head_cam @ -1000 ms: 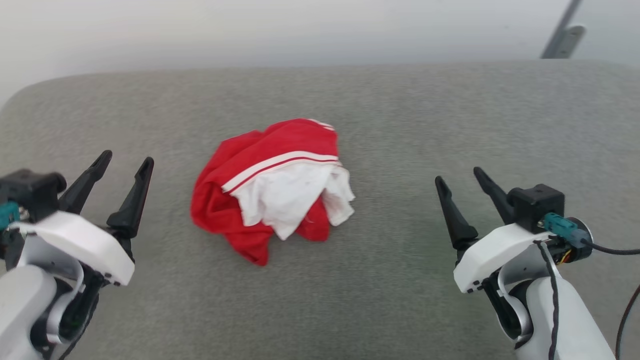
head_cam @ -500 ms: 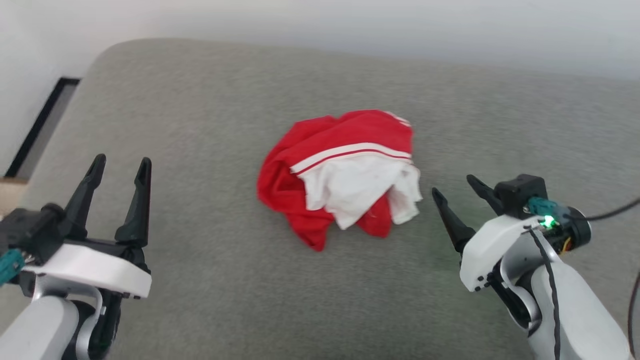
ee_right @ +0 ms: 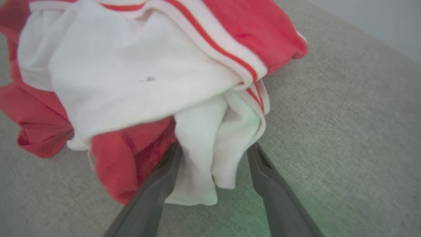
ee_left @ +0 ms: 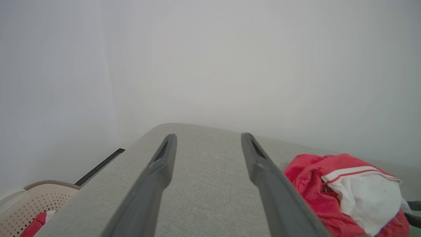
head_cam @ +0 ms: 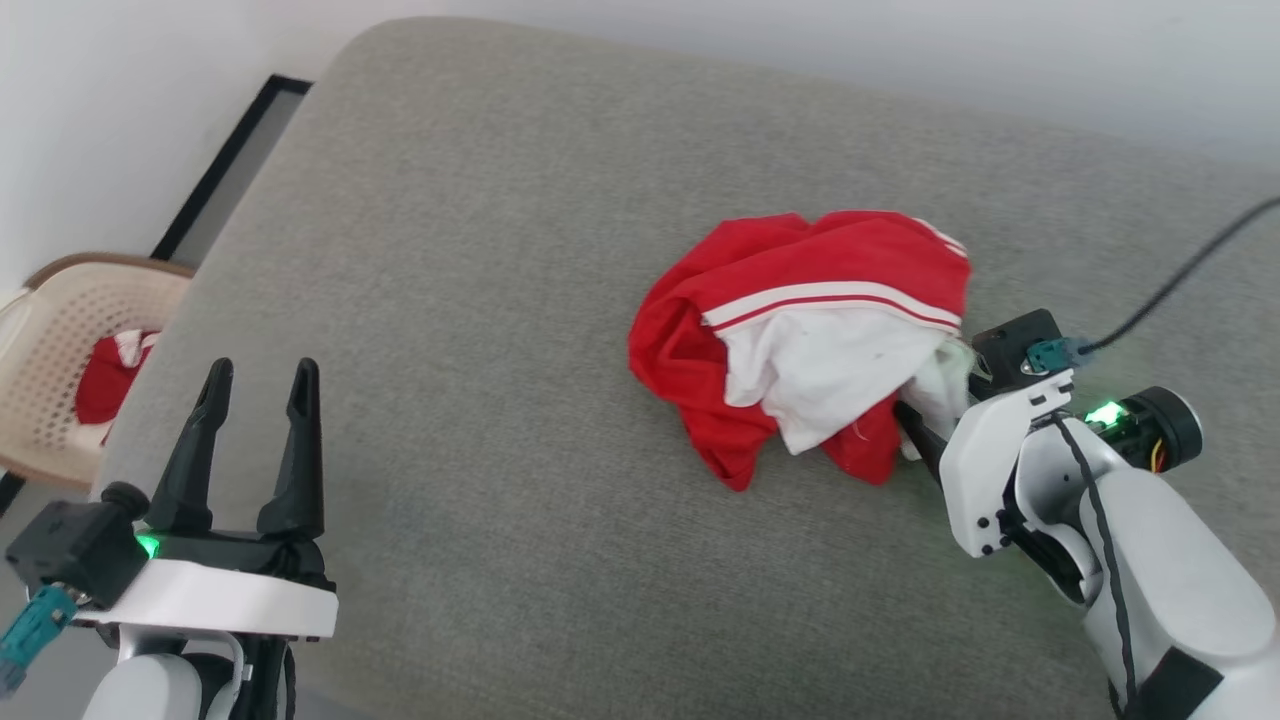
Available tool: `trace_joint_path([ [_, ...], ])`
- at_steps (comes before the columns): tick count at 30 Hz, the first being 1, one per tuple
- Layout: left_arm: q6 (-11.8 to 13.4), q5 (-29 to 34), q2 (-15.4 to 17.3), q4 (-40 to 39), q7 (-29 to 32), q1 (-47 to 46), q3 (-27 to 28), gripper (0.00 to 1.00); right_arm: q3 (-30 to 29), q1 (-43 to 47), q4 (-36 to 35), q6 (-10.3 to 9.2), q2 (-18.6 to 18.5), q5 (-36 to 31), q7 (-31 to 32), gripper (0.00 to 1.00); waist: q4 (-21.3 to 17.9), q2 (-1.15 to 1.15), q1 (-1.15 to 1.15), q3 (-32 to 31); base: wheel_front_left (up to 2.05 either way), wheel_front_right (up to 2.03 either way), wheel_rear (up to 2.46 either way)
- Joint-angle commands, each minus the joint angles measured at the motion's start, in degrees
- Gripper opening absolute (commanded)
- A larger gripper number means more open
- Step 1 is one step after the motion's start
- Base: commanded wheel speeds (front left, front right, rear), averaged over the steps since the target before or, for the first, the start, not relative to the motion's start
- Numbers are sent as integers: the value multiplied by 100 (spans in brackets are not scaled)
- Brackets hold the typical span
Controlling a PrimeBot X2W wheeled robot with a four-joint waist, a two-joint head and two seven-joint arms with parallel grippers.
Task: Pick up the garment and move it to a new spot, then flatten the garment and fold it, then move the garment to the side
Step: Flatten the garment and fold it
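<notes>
The garment (head_cam: 800,340) lies crumpled on the grey cushion (head_cam: 480,260), red with a white sleeve on top and striped trim. My right gripper (head_cam: 935,405) is at its right edge, with part of the fingers tucked under the cloth. In the right wrist view the open gripper (ee_right: 213,149) straddles a hanging white fold of the garment (ee_right: 131,75), which is not pinched. My left gripper (head_cam: 262,370) stands open at the lower left, well apart from the garment. In the left wrist view that gripper (ee_left: 209,136) has nothing between its fingers and the garment (ee_left: 342,191) is off to the right.
A beige perforated basket (head_cam: 55,330) holding red cloth stands off the cushion's left edge, and it appears again (ee_left: 29,205) in the left wrist view. A white wall runs behind the cushion. A black cable (head_cam: 1180,285) trails from the right wrist.
The head camera has turned, shifting the whole picture. The right gripper has closed in on the garment, and its open fingers now straddle the white fold. The left gripper stays open and away.
</notes>
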Motion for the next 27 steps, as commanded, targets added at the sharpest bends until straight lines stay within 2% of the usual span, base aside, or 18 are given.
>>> trace_joint_path([
  [1, -124, 118, -186, 16, -29, 79, 170, 100, 60, -125, 158, -4, -50, -31, 143, 100, 142, 0, 0, 63, 0, 0, 0],
  [4, -287, 278, -490, 34, -29, 141, 452, 100, 190, -281, 427, -4, -49, 44, 362, 100, 227, 0, 0, 87, 0, 0, 0],
  [5, -334, 328, -574, 39, -29, 150, 543, 100, 276, -333, 489, -3, -60, 51, 409, 28, 241, 0, 0, 93, 0, 0, 0],
  [6, -376, 381, -649, 41, -29, 163, 620, 100, 327, -374, 568, -3, -86, 70, 453, 0, 252, 0, 0, 99, 0, 0, 0],
  [12, -512, 558, -991, 74, -29, 278, 978, 100, 406, -611, 683, -4, -220, 348, 682, 0, 216, 0, 0, 34, 0, 0, 0],
  [17, -555, 666, -1079, 52, -29, 449, 1181, 100, 486, -684, 129, -4, -501, 902, 1069, 0, 47, 0, 0, -128, 0, 0, 0],
  [23, -556, 706, -1051, -32, -29, 682, 1280, 100, 317, -431, -1045, -4, -1238, 1544, 1865, 0, -194, 0, 0, -348, 0, 0, 0],
  [24, -556, 706, -1051, -32, -29, 682, 1280, 100, 317, -431, -1045, -4, -1238, 1544, 1865, 0, -194, 0, 0, -348, 0, 0, 0],
  [27, -557, 685, -1025, -81, -29, 802, 1308, 100, -106, -89, -1702, -4, -1765, 1726, 2514, 0, -318, 0, 0, -459, 0, 0, 0],
])
